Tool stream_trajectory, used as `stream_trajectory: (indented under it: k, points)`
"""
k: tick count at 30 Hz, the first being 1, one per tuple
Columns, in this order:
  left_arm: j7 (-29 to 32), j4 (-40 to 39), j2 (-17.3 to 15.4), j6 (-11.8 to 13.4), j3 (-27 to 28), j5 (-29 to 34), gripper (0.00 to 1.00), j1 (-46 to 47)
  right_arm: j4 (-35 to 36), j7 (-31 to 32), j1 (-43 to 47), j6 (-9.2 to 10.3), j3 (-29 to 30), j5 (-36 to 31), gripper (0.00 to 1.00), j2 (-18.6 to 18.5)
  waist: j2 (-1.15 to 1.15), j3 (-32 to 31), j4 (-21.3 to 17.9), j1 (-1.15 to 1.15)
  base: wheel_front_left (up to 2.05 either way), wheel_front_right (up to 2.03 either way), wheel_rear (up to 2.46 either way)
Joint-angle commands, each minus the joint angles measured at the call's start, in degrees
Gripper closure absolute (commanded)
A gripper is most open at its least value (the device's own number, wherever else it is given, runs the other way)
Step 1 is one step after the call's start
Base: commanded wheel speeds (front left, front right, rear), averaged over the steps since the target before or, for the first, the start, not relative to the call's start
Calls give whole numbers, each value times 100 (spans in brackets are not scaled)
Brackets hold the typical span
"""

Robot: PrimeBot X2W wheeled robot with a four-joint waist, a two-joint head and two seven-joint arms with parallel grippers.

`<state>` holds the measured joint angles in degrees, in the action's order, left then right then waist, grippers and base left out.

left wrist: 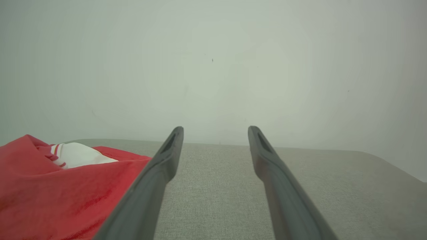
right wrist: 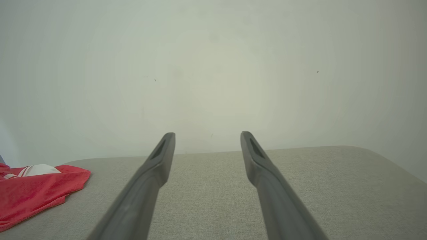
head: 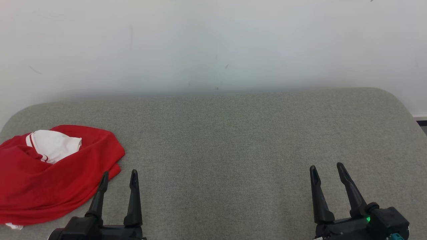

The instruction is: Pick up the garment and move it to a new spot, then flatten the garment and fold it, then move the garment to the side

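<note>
1. The garment (head: 50, 180) is showing bright red, with a white patch (thin red stripes edging it).
2. The padded surface (head: 233, 140) is looking plain grey-green, finely woven.
3. The far wall (head: 213, 40) is reading off-white, faintly dark-specked.
4. The left gripper (head: 120, 172) and right gripper (head: 326, 166) are showing black, the right one's light (head: 368, 219) glowing green.

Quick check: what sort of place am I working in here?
Probably an indoor test room set up for folding, though I can't be sure: a grey fabric surface with rounded corners, a bare pale wall behind it, and a crumpled red and white garment.
</note>
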<state>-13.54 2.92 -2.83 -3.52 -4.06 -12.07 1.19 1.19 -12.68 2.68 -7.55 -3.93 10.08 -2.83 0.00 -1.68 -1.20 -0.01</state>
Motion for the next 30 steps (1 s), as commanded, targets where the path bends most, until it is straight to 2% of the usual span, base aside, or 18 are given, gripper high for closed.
stream_trajectory:
  k: [1, 18, 30]
  points:
    - [-39, -32, -9, 14, -10, 137, 0, 21, 51, -61, 51, 10, -14, -95, 0, -8, 0, -3, 0, 1, 0, 0, 0]
    - [-174, 30, -9, -36, -8, 850, 0, 70, 133, -265, 104, 12, -133, -691, 0, -10, 0, -15, 46, 1, 0, 0, 0]
    - [-167, 24, -9, -10, -38, 804, 0, 94, 129, -254, 119, 12, -137, -694, 0, -9, 0, 4, 74, 1, 0, 0, 0]
